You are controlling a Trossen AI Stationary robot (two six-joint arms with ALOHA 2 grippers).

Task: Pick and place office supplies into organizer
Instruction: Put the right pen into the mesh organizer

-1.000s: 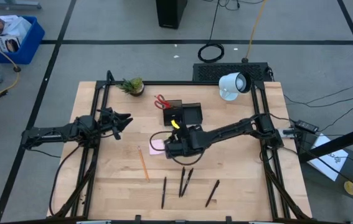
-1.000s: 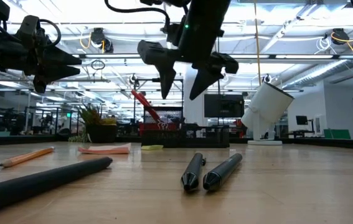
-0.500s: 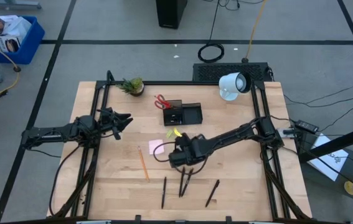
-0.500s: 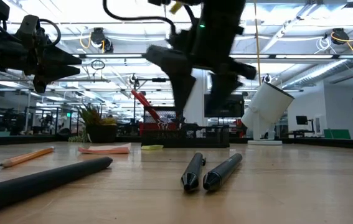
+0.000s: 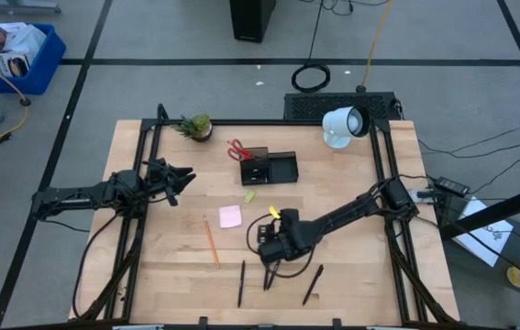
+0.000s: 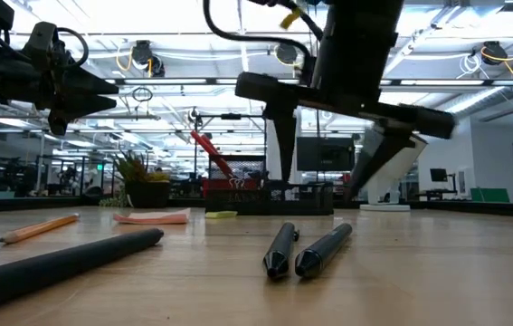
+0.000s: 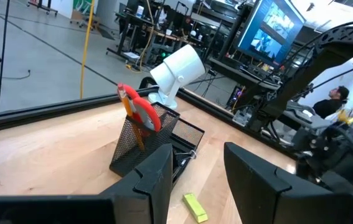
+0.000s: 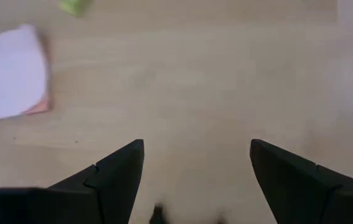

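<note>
Right gripper (image 5: pixel 274 260): I see it hanging over the pair of pens (image 5: pixel 272 269) at the table's front, fingers spread wide, nothing between them.
Left gripper (image 5: pixel 186 174): parked at the left side above the table, fingers parted, empty.
Organizer (image 5: pixel 269 167): at the back, scissors (image 5: pixel 237 148) standing in its cup.
Pad (image 5: pixel 230 216): mid-table, near the pencil (image 5: pixel 211 240).
Yellow piece (image 5: pixel 249 196): between pad and organizer.

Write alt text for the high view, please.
The right gripper, open, hovers over two black pens near the table's front edge. The left gripper waits at the left; the organizer with red scissors stands toward the back.
</note>
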